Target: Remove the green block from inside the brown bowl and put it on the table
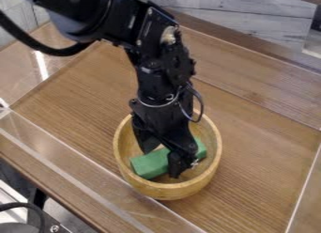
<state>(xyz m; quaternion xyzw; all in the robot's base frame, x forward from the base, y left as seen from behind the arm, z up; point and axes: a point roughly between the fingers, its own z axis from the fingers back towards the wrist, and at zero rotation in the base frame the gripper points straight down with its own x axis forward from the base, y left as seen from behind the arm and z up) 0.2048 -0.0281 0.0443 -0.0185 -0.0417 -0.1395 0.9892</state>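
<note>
There is one robot arm (111, 13), one gripper (172, 154), one bowl and one green block. The gripper has two fingers (145, 141), and they are wide apart, one on each side of the block's middle. I cannot tell if they touch it. The one green block (152, 163) is inside the one brown bowl (185, 188), lying down low in it. The block is a bar with flat, plain sides and no shine. The bowl is round and made of light tan wood, with a thick, smooth rim. The arm and gripper are black, with lots of bumpy parts, and one thin black cable (201, 99) bends in a loop beside them. The bowl sits on one big table (257, 105). The table is brown with wood stripes, and see-through walls (94, 192) run along its edges.
</note>
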